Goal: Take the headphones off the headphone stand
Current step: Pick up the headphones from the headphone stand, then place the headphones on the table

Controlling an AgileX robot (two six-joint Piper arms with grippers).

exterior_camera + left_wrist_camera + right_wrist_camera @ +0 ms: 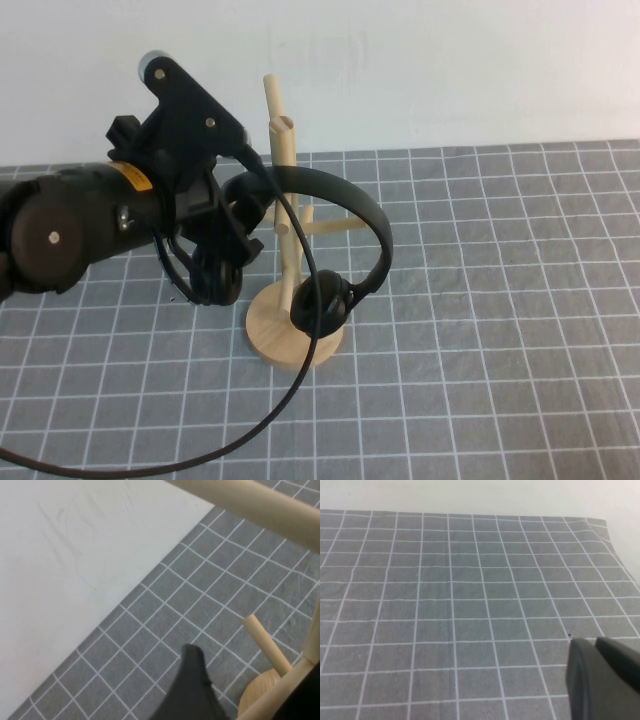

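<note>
With the headphones still hung over the wooden stand, the left gripper, fingers apart beside the near ear cup, should be closed squarely before lifting clear of the pegs, while the right gripper, whose fingers cannot be judged, is kept over bare mat.

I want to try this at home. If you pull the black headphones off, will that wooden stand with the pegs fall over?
It might wobble. The light wooden peg stand is tall on a small round base, so probably tippy. The black over-ear headphones hook over it, so lifting upward seems safer. The left gripper is right beside them; the right gripper waits elsewhere.
</note>
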